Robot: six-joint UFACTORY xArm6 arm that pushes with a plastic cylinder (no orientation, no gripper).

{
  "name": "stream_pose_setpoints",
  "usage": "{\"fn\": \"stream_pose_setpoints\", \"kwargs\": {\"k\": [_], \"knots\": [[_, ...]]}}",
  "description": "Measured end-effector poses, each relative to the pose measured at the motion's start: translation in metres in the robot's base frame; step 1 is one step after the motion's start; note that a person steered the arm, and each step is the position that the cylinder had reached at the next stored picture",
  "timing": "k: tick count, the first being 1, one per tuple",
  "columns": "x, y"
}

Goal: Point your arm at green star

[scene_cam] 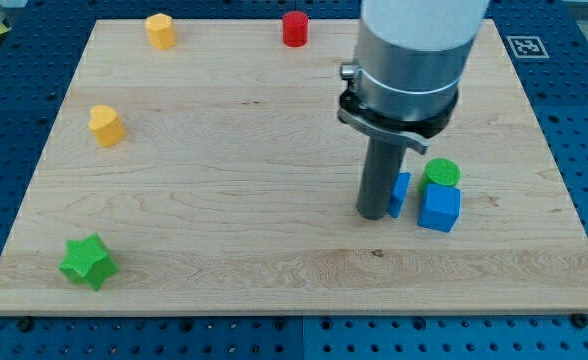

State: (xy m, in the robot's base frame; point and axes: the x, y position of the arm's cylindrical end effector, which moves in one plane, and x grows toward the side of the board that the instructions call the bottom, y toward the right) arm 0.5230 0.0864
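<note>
The green star (86, 261) lies near the view's bottom left corner of the wooden board (224, 180). My tip (375, 213) stands on the board at the right of centre, far to the right of the star. It touches or nearly touches a small blue block (401, 193) just to its right, partly hidden by the rod.
A blue cube (440, 208) and a green cylinder (441, 173) sit right of the tip. A yellow block (105, 125) is at the left, another yellow block (160, 30) at the top left, a red cylinder (294, 28) at the top centre.
</note>
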Motion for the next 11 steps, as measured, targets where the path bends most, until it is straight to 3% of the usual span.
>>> {"fn": "stream_pose_setpoints", "kwargs": {"k": [1,2,7,9,10,11], "knots": [[0.000,0.032],[0.000,-0.007],[-0.017,-0.357],[0.030,-0.390],[0.089,-0.390],[0.090,-0.390]]}}
